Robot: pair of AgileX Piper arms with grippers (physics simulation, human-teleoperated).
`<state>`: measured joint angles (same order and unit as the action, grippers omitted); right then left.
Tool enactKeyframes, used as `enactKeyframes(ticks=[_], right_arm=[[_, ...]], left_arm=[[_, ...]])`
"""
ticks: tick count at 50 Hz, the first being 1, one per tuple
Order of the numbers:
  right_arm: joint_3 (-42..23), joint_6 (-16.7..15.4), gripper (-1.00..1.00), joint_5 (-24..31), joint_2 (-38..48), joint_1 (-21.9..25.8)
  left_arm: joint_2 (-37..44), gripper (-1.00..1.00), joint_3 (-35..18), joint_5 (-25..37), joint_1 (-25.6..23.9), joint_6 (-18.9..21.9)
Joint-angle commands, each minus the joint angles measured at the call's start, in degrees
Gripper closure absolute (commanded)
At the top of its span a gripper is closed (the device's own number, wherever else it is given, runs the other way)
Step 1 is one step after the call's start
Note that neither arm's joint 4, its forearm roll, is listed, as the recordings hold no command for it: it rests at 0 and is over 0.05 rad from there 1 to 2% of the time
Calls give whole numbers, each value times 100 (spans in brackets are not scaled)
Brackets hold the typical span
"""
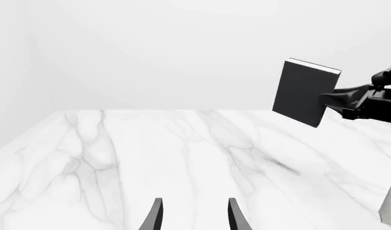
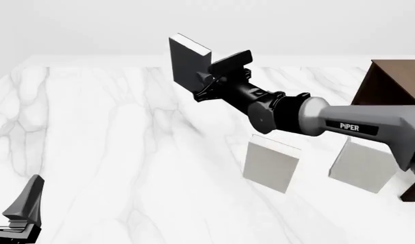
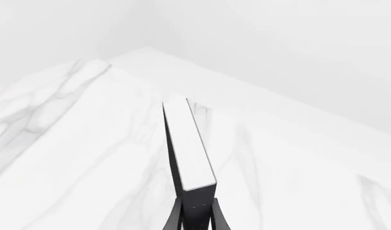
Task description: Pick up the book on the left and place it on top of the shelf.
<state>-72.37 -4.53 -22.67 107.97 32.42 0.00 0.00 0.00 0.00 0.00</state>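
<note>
The book (image 2: 187, 63), dark charcoal with white page edges, hangs upright in the air above the far middle of the table, and my right gripper (image 2: 205, 85) is shut on its right side edge. The right wrist view looks along its white page edge (image 3: 188, 143), clamped between the fingers (image 3: 180, 215). In the left wrist view the book (image 1: 302, 91) floats off to one side with the right gripper (image 1: 333, 101) on it. My left gripper (image 2: 24, 208) rests low at the near left, open with nothing between its fingers (image 1: 155, 215). The dark brown shelf (image 2: 390, 81) stands at the right edge.
Two light grey-white books stand upright on the marble table (image 2: 112, 152): one (image 2: 270, 165) near the middle right, the other (image 2: 362, 165) beside the shelf. The right arm (image 2: 350, 124) stretches across above them.
</note>
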Motion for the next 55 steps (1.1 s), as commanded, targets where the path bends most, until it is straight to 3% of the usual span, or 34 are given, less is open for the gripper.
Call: enactKeyframes(ticks=[1,28,42,55], right_arm=[[568,23,100,-10,-751,31],[1758,-393,100,306,-2417,-156],[2116,-922,100,494,-2961,-588],[2266,-1098,100,571,-3274,-864]], left_arm=[[0,-100,0,0,0,0],[0,-100,0,0,0,0],[0,-100,0,0,0,0],[0,-100,0,0,0,0]])
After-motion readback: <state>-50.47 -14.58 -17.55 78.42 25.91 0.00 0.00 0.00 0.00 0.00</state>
